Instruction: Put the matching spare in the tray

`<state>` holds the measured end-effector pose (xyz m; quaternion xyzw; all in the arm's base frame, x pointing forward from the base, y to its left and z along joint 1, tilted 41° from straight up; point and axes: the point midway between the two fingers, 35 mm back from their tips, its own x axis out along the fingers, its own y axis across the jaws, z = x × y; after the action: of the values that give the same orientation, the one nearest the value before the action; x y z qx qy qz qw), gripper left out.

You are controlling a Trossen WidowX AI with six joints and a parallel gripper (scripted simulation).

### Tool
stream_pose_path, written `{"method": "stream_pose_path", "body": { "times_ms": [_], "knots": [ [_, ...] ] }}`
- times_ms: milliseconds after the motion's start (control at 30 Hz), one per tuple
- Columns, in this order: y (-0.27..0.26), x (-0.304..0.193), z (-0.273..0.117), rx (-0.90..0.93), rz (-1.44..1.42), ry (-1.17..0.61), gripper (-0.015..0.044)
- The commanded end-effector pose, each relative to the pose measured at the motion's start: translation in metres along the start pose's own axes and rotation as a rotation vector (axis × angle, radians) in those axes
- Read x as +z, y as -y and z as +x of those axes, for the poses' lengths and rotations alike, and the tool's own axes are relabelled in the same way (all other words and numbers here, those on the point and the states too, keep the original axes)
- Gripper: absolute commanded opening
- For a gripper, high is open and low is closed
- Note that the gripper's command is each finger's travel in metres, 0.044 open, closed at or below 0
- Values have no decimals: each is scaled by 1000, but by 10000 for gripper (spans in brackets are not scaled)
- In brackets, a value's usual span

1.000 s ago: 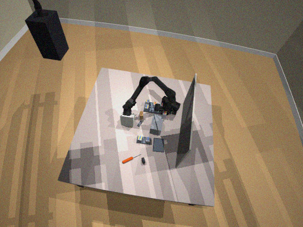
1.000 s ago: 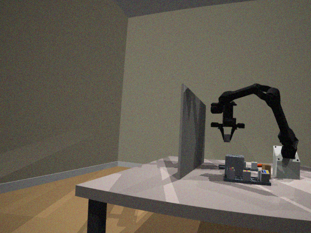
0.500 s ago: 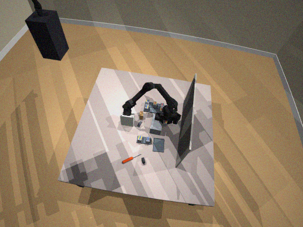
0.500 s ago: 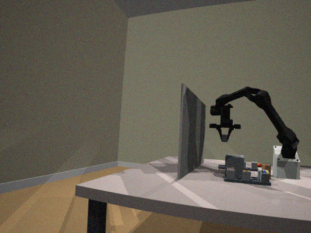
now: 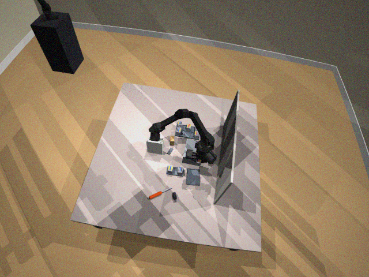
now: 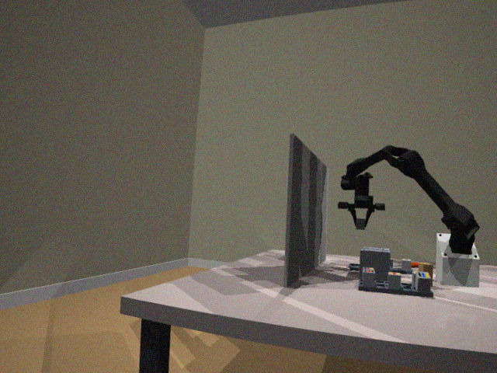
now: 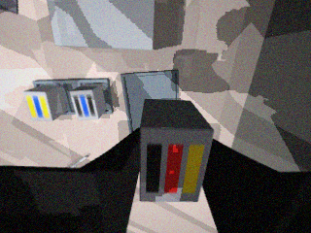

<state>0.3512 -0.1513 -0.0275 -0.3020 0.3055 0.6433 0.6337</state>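
My gripper (image 6: pixel 360 220) (image 7: pixel 166 134) is shut on a grey spare with black, red and yellow stripes. It holds the spare high above the table, short of the tray in the wrist view. The flat blue-grey tray (image 5: pixel 192 176) (image 7: pixel 153 89) lies empty, partly hidden by the spare in the wrist view. A large grey box (image 5: pixel 191 145) (image 6: pixel 374 263) (image 7: pixel 104 21) stands between the tray and the spares rack (image 5: pixel 186 137) (image 6: pixel 401 291). Several striped spares stand in that rack. I cannot make out the mounted unit's back code in these views.
A tall upright panel (image 5: pixel 229 139) (image 6: pixel 304 217) stands beside the arm. A small rack (image 5: pixel 174 173) (image 7: pixel 110 94) with two striped blocks lies beside the tray. A tan block (image 5: pixel 172 140), an orange screwdriver (image 5: pixel 155 195) and a small black object (image 5: pixel 174 197) also lie on the table.
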Motion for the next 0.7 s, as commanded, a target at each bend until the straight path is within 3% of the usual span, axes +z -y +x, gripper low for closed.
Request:
{"method": "stream_pose_path", "body": {
  "times_ms": [0,167,667],
  "knots": [
    [-3,-21,1,0,-13,0,0],
    [-8,-43,6,4,-23,9,0],
    [-7,-45,17,4,-23,9,0]
  ]
}}
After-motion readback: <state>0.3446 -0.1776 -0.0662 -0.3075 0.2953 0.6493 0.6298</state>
